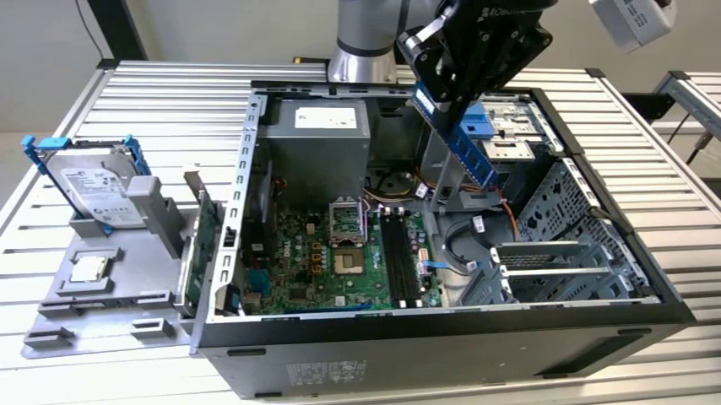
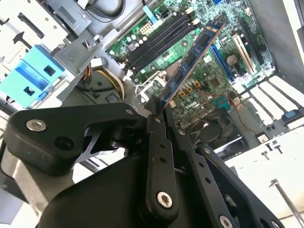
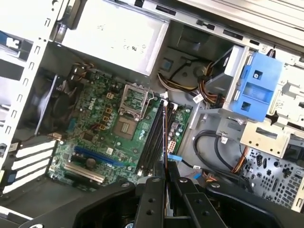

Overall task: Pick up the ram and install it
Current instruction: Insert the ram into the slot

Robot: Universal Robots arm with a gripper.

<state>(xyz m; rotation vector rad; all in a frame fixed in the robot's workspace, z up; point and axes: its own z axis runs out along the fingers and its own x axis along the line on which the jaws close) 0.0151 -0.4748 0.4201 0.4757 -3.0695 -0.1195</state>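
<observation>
Black gripper clenched on the ram, held in the air over the open computer case.

The case lies on its side on a slatted metal table, with the green motherboard facing up inside and a grey power supply at its far end. On the exterior view's left, outside the case, a grey tray carries a hard drive in a blue frame. The gripper's fingers grasp one end of the ram, which hangs tilted with its free end pointing down into the case, apart from the board. In the first wrist view the ram shows edge-on, lined up just beside the black memory slots; in the second wrist view its chips face the camera.
</observation>
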